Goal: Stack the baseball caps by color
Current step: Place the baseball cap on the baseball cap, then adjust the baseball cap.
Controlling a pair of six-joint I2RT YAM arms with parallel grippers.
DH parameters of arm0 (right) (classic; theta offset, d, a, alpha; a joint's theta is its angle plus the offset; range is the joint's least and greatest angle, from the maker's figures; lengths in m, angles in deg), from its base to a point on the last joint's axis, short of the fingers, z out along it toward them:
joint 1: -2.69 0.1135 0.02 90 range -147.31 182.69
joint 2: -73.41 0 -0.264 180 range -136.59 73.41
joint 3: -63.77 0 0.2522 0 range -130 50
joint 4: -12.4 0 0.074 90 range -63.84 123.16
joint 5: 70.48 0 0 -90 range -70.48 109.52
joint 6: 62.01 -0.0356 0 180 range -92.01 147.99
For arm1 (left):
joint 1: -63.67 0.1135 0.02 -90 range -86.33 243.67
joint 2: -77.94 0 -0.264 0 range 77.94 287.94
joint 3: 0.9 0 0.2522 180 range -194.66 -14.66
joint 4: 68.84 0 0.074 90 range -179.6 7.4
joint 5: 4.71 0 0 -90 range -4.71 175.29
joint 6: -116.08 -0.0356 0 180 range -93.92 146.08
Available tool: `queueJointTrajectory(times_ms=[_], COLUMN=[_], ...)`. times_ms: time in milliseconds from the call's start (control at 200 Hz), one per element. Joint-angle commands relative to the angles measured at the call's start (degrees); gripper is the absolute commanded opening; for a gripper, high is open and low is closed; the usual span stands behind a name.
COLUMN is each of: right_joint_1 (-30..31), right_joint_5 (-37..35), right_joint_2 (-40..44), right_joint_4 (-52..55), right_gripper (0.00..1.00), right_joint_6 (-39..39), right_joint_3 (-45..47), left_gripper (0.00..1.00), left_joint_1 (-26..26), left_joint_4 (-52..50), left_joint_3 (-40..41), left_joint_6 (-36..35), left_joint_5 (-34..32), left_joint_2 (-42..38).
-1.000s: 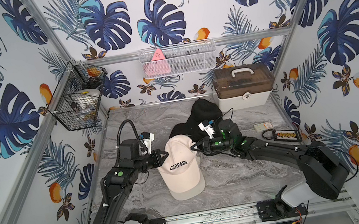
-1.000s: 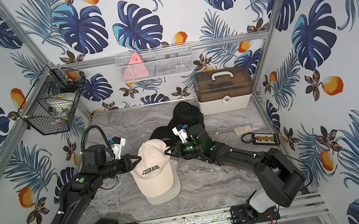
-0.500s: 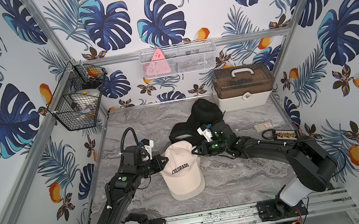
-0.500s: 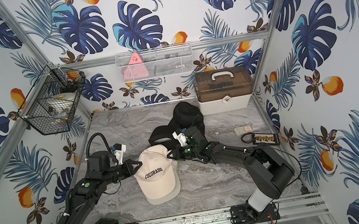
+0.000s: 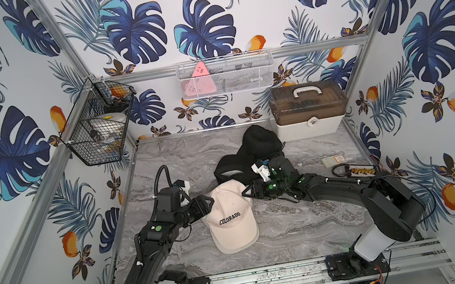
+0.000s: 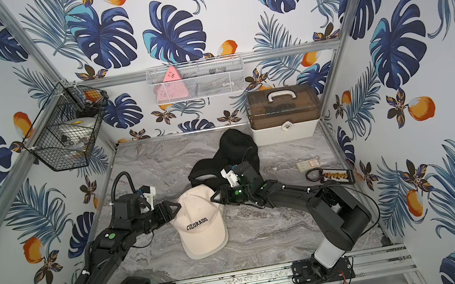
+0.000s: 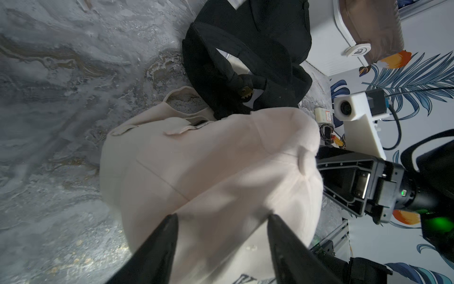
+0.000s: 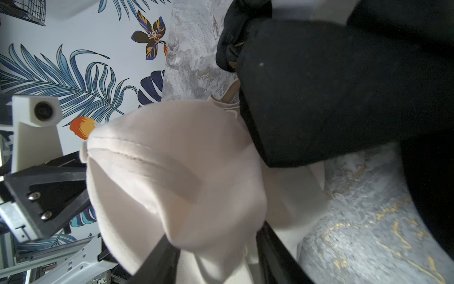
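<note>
Place was a robot-lab test cell: alu frame (image 5: 316,46) boxed in leaf-print wallpaper (image 5: 201,31) on 3 sides, marble-look worktop (image 5: 296,225) sat at centre, 2 robot arms (image 5: 150,246) were mounted on a rail (image 5: 274,277) along the picture's bottom edge, wire basket (image 5: 94,140) hung upper left w/ misc props.

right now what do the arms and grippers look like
Both arms are black with white base segments: left arm, right arm. Each carries a white wrist camera block and green dots or lights. The left has a ribbed black cable loop. Left gripper and right gripper have black, wedge-shaped fingers.
</note>
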Motion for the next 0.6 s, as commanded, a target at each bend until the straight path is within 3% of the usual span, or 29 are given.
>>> queueJointTrajectory(times_ms=[0,125,265,435,595], right_joint_1=[0.08,0.08,0.08,0.12,2.02], right_joint_5=[-2.44,-4.86,-10.23,-13.09,-13.33], right_joint_2=[1.79,4.84,9.66,12.94,10.26], right_joint_4=[4.09,7.94,12.59,13.36,14.2], right_gripper=[0.67,0.85,0.96,0.98,0.97], right_joint_6=[1.64,3.46,5.35,5.94,8.15], right_joint_3=[-0.01,0.17,-0.07,-0.98,-4.61], left_gripper=[0.78,0.82,0.82,0.79,0.78], left_joint_1=[0.02,0.05,-0.03,0.03,0.0], left_joint_4=[-1.29,-3.09,-4.52,-3.25,0.31], left_joint_3=[-0.81,-1.53,-2.32,-2.51,-1.4], left_joint_6=[1.24,1.7,2.66,3.79,5.59], left_joint_5=[-3.83,-6.61,-10.44,-10.91,-8.17], left_joint_2=[-0.89,-2.23,-3.77,-3.37,-0.53])
